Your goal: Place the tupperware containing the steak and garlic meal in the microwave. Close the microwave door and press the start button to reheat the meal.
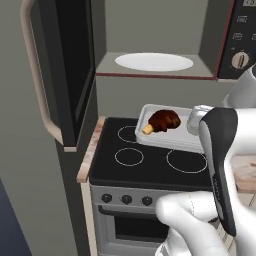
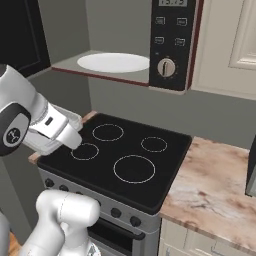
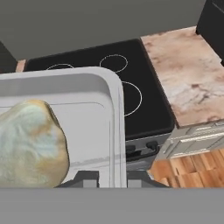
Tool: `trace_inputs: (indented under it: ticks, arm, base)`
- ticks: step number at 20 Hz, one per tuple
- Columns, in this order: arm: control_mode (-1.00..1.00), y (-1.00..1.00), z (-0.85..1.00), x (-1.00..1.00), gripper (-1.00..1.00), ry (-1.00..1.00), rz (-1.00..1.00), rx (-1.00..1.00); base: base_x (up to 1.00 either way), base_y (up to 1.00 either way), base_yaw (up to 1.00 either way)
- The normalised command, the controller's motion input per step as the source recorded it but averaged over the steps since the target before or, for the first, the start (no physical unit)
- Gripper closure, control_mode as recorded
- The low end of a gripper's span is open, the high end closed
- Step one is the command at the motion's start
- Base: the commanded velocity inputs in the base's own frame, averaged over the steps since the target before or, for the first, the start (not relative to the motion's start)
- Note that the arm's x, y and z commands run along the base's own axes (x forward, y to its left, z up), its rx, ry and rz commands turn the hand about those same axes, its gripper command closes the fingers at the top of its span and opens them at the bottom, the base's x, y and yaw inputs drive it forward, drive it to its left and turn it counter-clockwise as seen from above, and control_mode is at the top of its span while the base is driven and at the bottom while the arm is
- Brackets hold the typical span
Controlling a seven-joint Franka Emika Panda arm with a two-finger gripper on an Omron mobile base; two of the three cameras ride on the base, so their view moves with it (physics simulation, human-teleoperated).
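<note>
Translucent grey-white plastic makes up the shallow rectangular tupperware (image 1: 170, 131), which hangs in the air above the back of the black glass stovetop (image 1: 150, 160), lifted clear of the burner rings. In it lie the dark reddish-brown steak with its small tan piece (image 1: 161, 121) toward the tray's left end and the pale whitish garlic bulb (image 3: 30, 144) toward the right end, next to the hand.

The two-finger gripper (image 3: 112, 178) has its dark fingertips (image 3: 87, 178) set narrowly either side of the tray's raised rim at its right short end, so it appears to be pinching that rim and carrying the tray.

From the pincer, the tray's long axis runs away leftward, roughly parallel to the stove's back edge. The large black wall-mounted microwave (image 1: 235, 40) sits above and behind, its grey cavity open with the round white plate (image 1: 154, 62) bare. The wide black glossy microwave door with the curved beige bar handle (image 1: 35, 75) stands swung out at the left.

My judgement: the tray is below the red-edged cavity lip, so it needs to rise, then go in over the lip toward the plate. Held by one end, it may sag or tip.
</note>
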Motion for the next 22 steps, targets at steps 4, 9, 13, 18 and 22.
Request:
trace_inputs:
  ticks: [4, 9, 13, 18, 22]
  arm:
    - [-1.00, 0.00, 0.60, 0.00, 1.00, -0.06, 0.00, 0.00]
    - [-1.00, 0.00, 0.64, 0.02, 1.00, -0.05, -0.01, 0.00]
    - [-1.00, 0.00, 0.26, 0.22, 1.00, -0.05, -0.11, 0.00]
    - [-1.00, 0.00, 0.21, 0.22, 1.00, -0.24, -0.12, 0.00]
    - [-1.00, 0.00, 0.09, 0.30, 1.00, -0.30, -0.07, 0.00]
  base:
    - [0.00, 0.00, 0.00]
    - [0.00, 0.00, 0.00]
    - [0.00, 0.00, 0.00]
    - [0.00, 0.00, 0.00]
    - [0.00, 0.00, 0.00]
